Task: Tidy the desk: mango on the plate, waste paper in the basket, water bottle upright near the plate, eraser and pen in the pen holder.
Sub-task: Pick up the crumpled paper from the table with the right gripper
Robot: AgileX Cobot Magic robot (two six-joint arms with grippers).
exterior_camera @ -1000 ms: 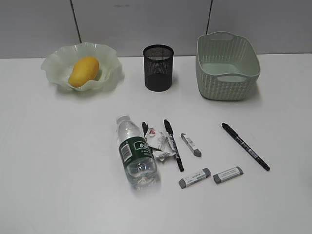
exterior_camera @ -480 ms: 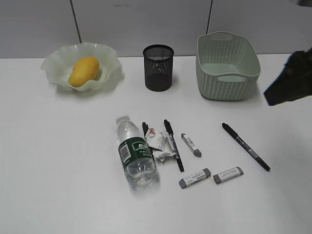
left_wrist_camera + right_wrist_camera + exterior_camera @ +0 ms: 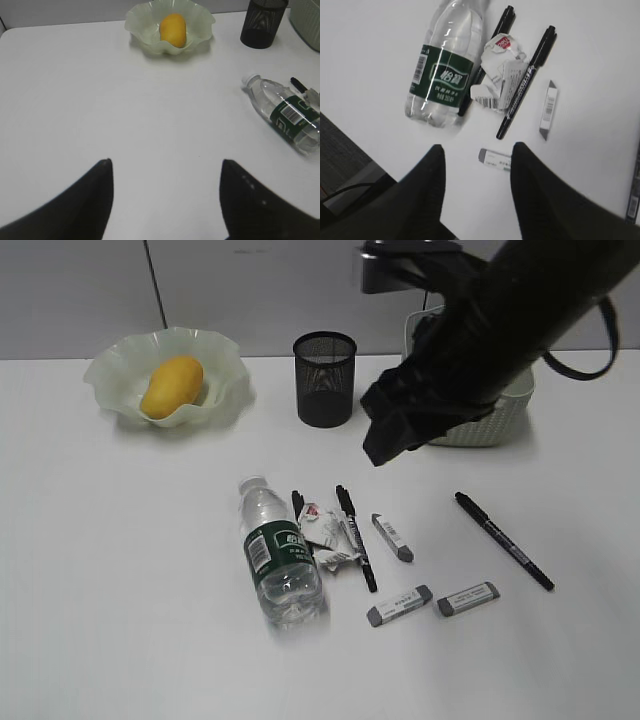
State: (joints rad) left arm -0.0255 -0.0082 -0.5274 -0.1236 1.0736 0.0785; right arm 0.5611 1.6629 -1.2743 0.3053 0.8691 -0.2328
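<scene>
Right gripper [image 3: 476,165] jaws apart, empty | above desk [image 3: 120,570] | waste paper [image 3: 499,70] ahead beside water bottle [image 3: 444,70]

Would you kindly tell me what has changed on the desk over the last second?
The right arm has swung in from the right edge; its open right gripper now hovers above the waste paper, holding nothing. The mango, water bottle, pens and erasers have not moved.

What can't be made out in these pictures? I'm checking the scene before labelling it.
- Basket: exterior view, mostly covered by the right arm; its contents unseen.
- Third pen: right wrist view, partly under the water bottle and waste paper.
- Label print on the erasers: too small to read.
- Left gripper: absent from the exterior view.
</scene>
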